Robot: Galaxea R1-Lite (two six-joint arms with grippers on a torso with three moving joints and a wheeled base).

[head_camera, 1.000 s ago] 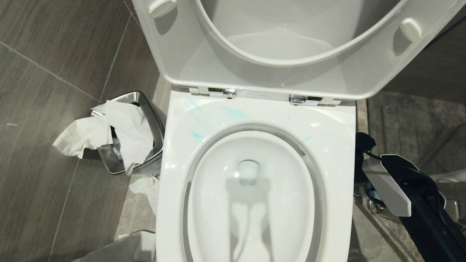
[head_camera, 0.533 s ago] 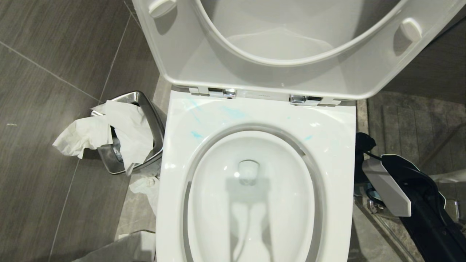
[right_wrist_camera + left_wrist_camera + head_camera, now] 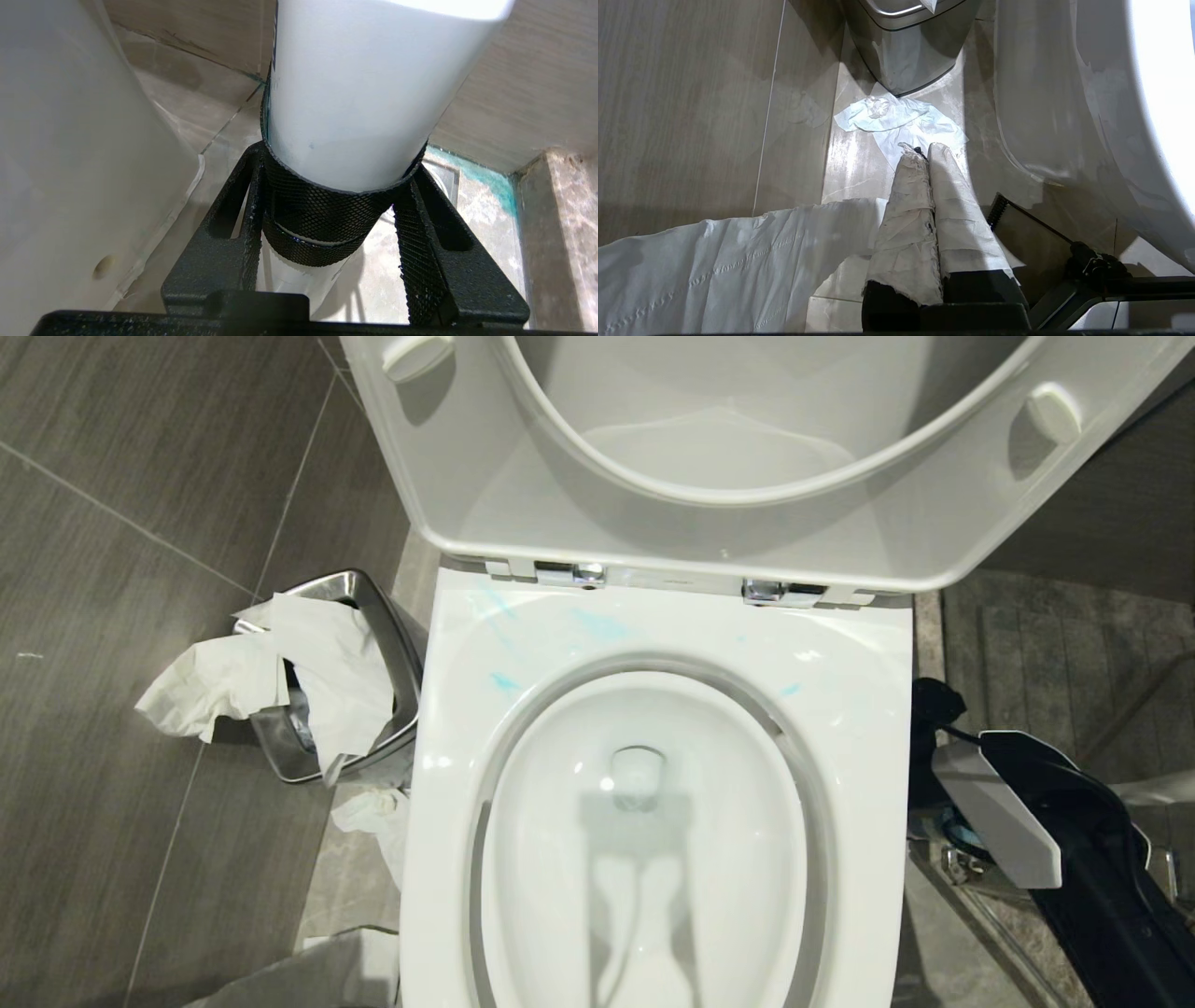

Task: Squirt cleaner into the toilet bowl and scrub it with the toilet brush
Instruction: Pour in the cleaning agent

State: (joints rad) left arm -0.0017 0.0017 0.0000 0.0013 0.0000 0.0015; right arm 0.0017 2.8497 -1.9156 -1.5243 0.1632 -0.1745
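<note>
With the right gripper (image 3: 327, 205) clamped around a white bottle (image 3: 364, 93) wrapped in black mesh, lift straight up, clear of the toilet bowl (image 3: 653, 644), keeping it upright; the left gripper (image 3: 924, 154) hangs pressed together.

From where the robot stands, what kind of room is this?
A bathroom, most likely: a white toilet bowl with its seat raised, a steel bin stuffed with tissue beside it, and dark floor tiles.

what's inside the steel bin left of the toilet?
Crumpled white paper fills the steel bin and spills over its rim; more paper lies on the floor beside it. Whatever sits beneath the paper is covered.
</note>
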